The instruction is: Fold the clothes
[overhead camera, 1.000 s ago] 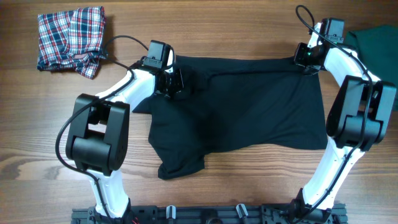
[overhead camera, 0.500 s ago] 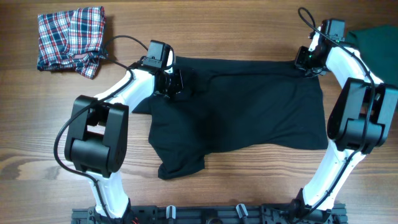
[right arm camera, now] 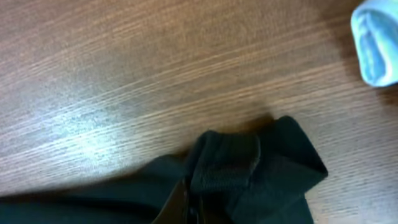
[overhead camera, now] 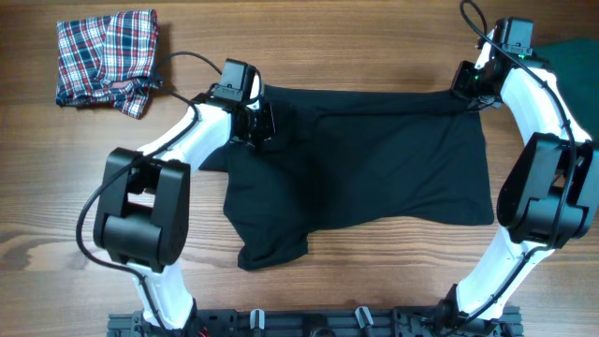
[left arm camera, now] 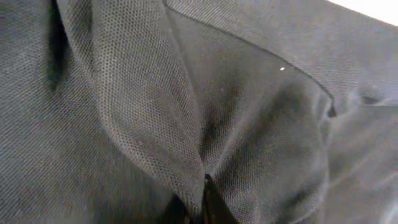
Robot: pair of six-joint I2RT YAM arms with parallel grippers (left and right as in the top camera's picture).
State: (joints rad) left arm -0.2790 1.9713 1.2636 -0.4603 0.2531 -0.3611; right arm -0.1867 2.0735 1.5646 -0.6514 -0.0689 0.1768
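Shirt lay spread on the worktop, its far corners pinched in our left tool and right tool — we judged an even, level pull would fold it cleanly.

The black shirt filled almost my whole view, its fine dotted weave sharp at close range. A raised fold of the cloth ran from 11 o'clock down to 6 o'clock, narrowing as it went. There it ended in my left gripper, whose dark fingertips were pinched tight on it, only their ends showing at the bottom edge. A thin edge of an upper layer ran from 12 o'clock toward 3 o'clock, with a tiny white speck just below it. Near 3 o'clock the fabric puckered into soft, blurred wrinkles. At 1 o'clock a bright pale sliver showed in the corner; I couldn't tell what it was.
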